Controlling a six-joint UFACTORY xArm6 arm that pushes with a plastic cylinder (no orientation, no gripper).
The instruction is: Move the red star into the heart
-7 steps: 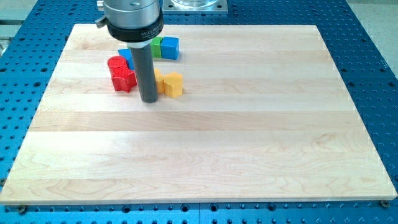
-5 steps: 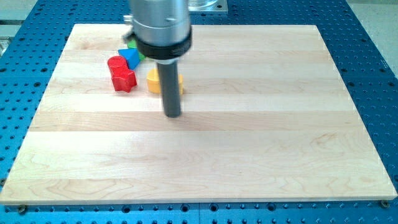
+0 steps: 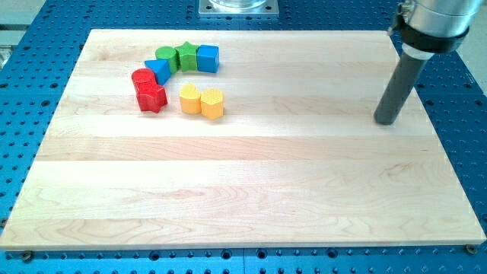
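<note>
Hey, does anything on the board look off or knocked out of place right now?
Nothing looks damaged or toppled. The blocks sit clustered at the view's upper left, red star beside the yellow heart. One oddity: my tip is far off at the view's right, away from every block.

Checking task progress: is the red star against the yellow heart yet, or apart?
Apart. The red star lies left of the yellow heart with bare board between; my tip is far right.
</note>
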